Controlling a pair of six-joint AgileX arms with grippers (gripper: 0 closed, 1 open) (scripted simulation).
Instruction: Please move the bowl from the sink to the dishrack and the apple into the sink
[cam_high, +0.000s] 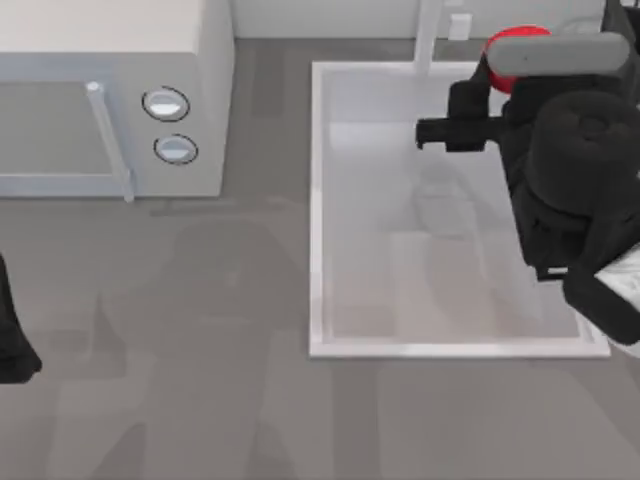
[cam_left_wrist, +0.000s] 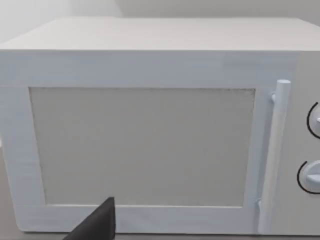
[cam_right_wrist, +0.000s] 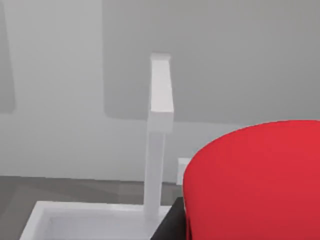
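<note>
The red bowl (cam_high: 512, 42) sits between the fingers of my right gripper (cam_high: 520, 72), which is shut on it above the far right corner of the white sink (cam_high: 318, 200). In the right wrist view the bowl (cam_right_wrist: 260, 185) bulks large and close, with a dark finger (cam_right_wrist: 169, 225) against its side and the sink's rim (cam_right_wrist: 90, 209) below. The pale sink floor (cam_high: 400, 250) lies bare where the arm does not cover it. The apple and the dishrack are out of view. My left arm (cam_high: 12, 340) is parked at the table's left edge, and one dark fingertip (cam_left_wrist: 97, 225) shows in its wrist view.
A white faucet post (cam_high: 428, 35) stands at the sink's far short side, just left of the bowl; it also appears as the faucet post (cam_right_wrist: 159, 140). The white microwave (cam_high: 110, 60) with two round knobs (cam_high: 166, 104) fills the far left, facing the left wrist camera as the microwave (cam_left_wrist: 150, 65). Open grey table lies in front.
</note>
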